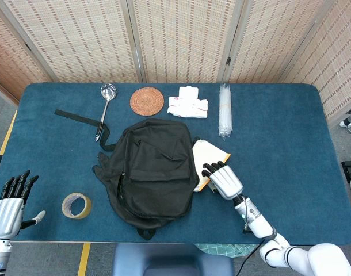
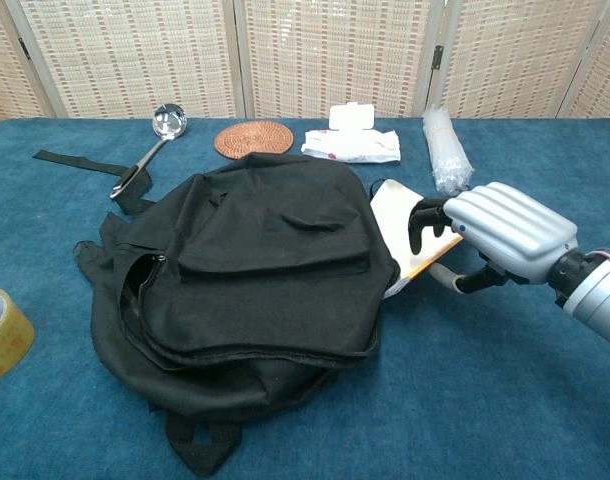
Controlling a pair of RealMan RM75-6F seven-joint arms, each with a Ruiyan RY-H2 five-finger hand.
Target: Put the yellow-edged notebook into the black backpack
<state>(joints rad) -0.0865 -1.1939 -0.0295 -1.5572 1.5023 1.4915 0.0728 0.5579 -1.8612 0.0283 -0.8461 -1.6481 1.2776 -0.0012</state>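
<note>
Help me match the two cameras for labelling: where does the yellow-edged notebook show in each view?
Head view: notebook just right of centre, beside the black backpack, under the right hand.
Chest view: notebook right of centre, tilted, held by the right hand.
Shared landmark: round woven coaster.

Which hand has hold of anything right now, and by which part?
The right hand grips the yellow-edged notebook at its outer edge, away from the black backpack. The left hand holds nothing.
</note>
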